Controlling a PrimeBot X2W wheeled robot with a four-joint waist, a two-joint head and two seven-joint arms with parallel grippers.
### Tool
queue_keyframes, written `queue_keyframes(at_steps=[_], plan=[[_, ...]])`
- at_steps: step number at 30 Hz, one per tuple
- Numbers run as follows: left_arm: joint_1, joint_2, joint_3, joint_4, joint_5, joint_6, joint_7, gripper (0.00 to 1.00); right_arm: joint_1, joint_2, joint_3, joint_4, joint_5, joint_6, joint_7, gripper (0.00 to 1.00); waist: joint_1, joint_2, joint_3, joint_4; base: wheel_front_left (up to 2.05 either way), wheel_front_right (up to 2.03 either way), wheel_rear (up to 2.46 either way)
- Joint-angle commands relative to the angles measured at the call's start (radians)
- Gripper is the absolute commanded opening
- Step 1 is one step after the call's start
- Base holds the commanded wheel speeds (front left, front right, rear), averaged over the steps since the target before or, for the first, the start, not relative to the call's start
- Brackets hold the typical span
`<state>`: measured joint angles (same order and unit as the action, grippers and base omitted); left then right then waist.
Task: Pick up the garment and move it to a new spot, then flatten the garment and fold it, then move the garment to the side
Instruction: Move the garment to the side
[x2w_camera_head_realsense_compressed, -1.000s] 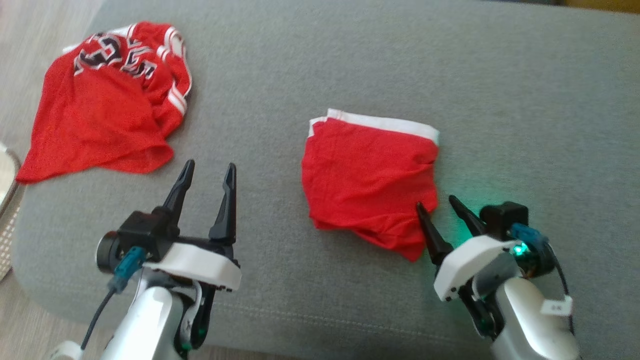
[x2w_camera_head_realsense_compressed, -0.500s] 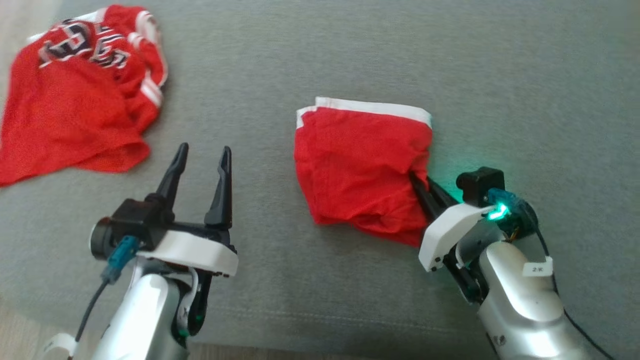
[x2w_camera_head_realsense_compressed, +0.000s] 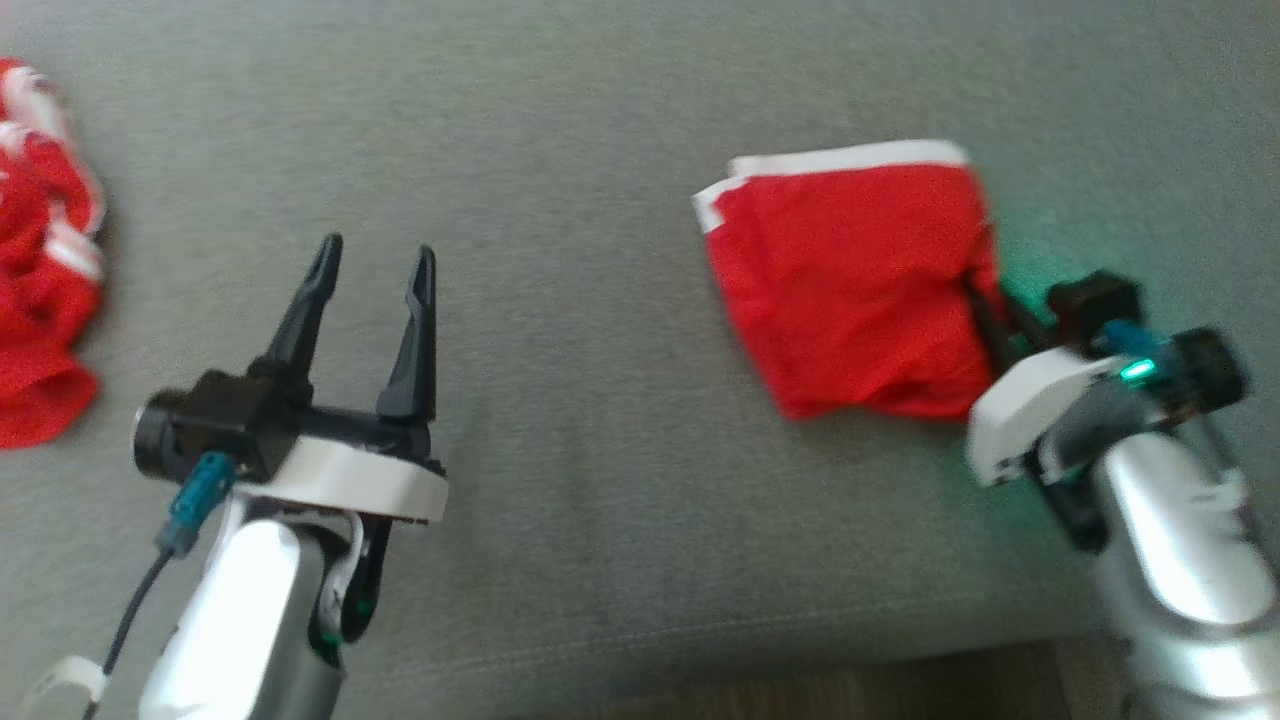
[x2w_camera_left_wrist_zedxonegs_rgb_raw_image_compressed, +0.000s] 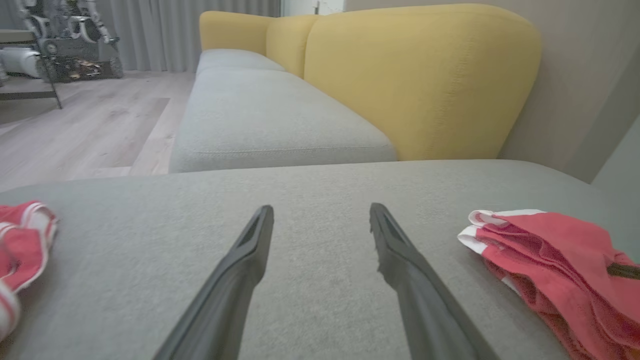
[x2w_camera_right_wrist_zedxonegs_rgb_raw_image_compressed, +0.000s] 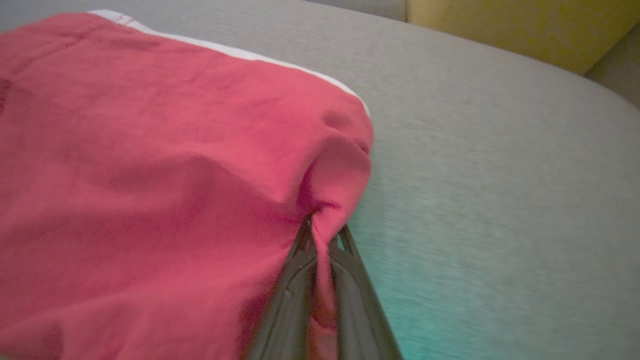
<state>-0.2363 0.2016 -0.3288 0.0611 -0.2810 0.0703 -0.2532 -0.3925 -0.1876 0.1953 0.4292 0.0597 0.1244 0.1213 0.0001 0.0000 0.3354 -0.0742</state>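
The folded red garment (x2w_camera_head_realsense_compressed: 850, 280) with a white band along its far edge lies on the grey cushion (x2w_camera_head_realsense_compressed: 600, 150) at the right. My right gripper (x2w_camera_head_realsense_compressed: 985, 300) is shut on the garment's right edge; in the right wrist view the fingers (x2w_camera_right_wrist_zedxonegs_rgb_raw_image_compressed: 300, 280) pinch a fold of the red cloth (x2w_camera_right_wrist_zedxonegs_rgb_raw_image_compressed: 150, 175). My left gripper (x2w_camera_head_realsense_compressed: 372, 262) hovers open over bare cushion at the lower left, nothing between its fingers (x2w_camera_left_wrist_zedxonegs_rgb_raw_image_compressed: 240, 270). In the left wrist view the garment (x2w_camera_left_wrist_zedxonegs_rgb_raw_image_compressed: 550, 260) lies to the right of those fingers.
A second red garment with white stripes (x2w_camera_head_realsense_compressed: 40, 300) lies crumpled at the cushion's left edge, also at the left in the left wrist view (x2w_camera_left_wrist_zedxonegs_rgb_raw_image_compressed: 20, 250). A yellow sofa back (x2w_camera_left_wrist_zedxonegs_rgb_raw_image_compressed: 415, 75) rises beyond the cushion. The cushion's front edge (x2w_camera_head_realsense_compressed: 700, 660) runs along the bottom.
My right gripper closed on the folded garment's right edge and has drawn it to the right. The head camera has also swung right, pushing the striped garment toward the left border.
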Motion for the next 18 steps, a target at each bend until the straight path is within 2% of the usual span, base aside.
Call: queue_keyframes(at_steps=[1,10,18], plan=[[-0.050,0.029,0.038,-0.048,0.019,-0.001,-0.002,1.00,0.005,-0.037,-0.003,-0.066,-0.009,0.006,0.016,0.00,-0.0001,0.0000,0.046,-0.058,0.00,0.00,0.00],[-0.090,0.072,0.043,-0.110,0.034,-0.006,0.030,1.00,-0.104,-0.195,-0.080,-0.175,-0.005,0.006,0.110,0.00,-0.0001,0.0000,0.130,-0.139,0.00,0.00,0.00],[-0.112,0.095,0.042,-0.141,0.040,-0.006,0.055,1.00,-0.235,-0.217,-0.156,-0.176,0.039,0.006,0.128,0.00,-0.0001,0.0000,0.164,-0.179,0.00,0.00,0.00]])
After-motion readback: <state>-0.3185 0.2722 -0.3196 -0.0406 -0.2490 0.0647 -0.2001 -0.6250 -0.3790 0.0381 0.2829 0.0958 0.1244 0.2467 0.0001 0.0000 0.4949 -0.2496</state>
